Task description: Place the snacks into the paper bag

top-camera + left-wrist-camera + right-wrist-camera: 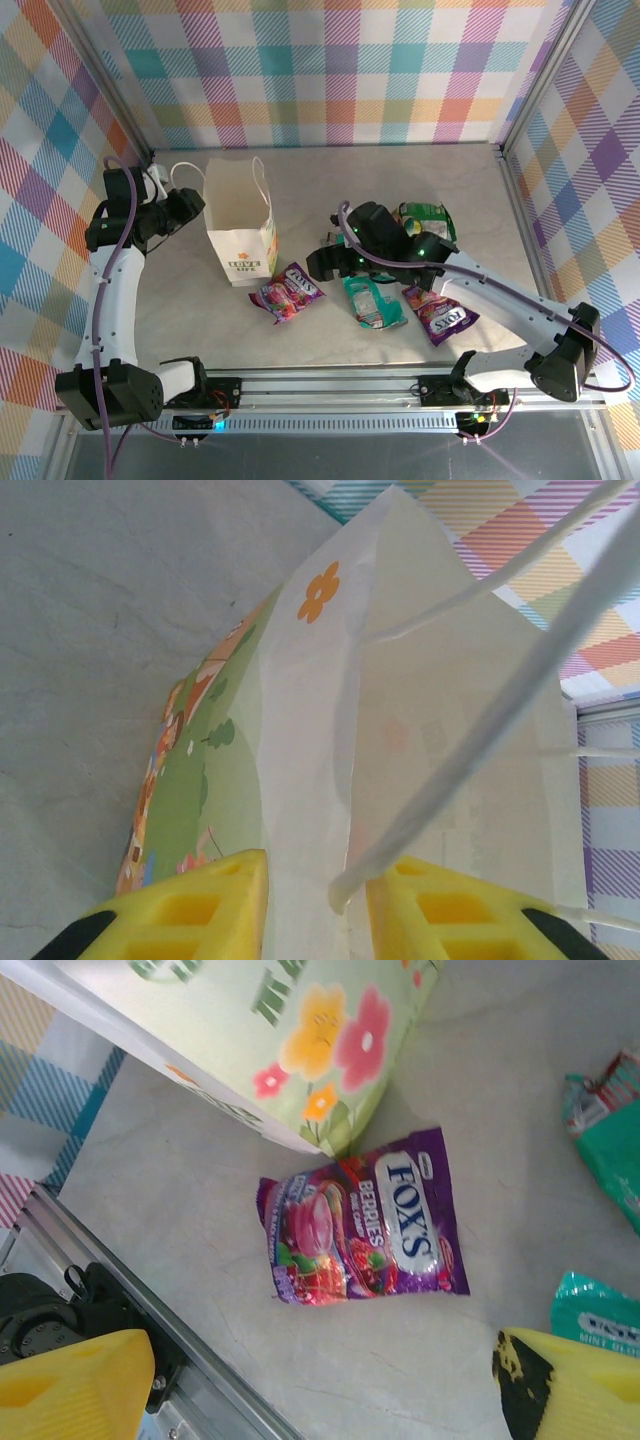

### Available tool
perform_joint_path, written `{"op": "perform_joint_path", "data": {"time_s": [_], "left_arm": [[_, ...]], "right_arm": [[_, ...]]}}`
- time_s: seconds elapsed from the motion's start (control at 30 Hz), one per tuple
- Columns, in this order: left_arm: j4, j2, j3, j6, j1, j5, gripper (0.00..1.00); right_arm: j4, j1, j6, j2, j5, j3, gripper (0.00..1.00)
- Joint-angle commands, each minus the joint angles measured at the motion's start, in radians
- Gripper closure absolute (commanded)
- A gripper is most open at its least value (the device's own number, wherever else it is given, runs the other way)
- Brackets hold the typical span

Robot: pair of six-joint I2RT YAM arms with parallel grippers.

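Pale mottled tabletop, walled round with pastel plaid. At the left gripper, yellow fingers set narrowly apart astride the upper wall of the paper bag, one white cord handle running between them; cannot tell whether pinching the paper or merely bracketing it. Bag itself upright and open-mouthed at the left-centre of the table, logo side facing the near edge. At the right gripper, fingers spread wide and holding nothing, poised above a purple Fox's packet lying flat just beside the bag's near corner. Further right, a teal packet, a second purple packet, and a green packet behind the arm.
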Motion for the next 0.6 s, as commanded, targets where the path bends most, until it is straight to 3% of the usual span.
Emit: {"op": "perform_joint_path", "data": {"time_s": [0.0,0.3,0.57], "left_arm": [[-0.015,-0.011,0.033,0.026,0.016,0.020,0.68],[-0.044,-0.015,0.034,0.047,0.017,0.012,0.68],[-0.045,-0.011,0.039,0.052,0.016,0.015,0.68]], "right_arm": [[0.009,-0.004,0.089,-0.033,-0.032,-0.055,0.12],[0.099,-0.009,0.236,-0.003,-0.078,-0.198,0.09],[0.249,-0.013,0.363,0.123,-0.164,-0.272,0.07]]}}
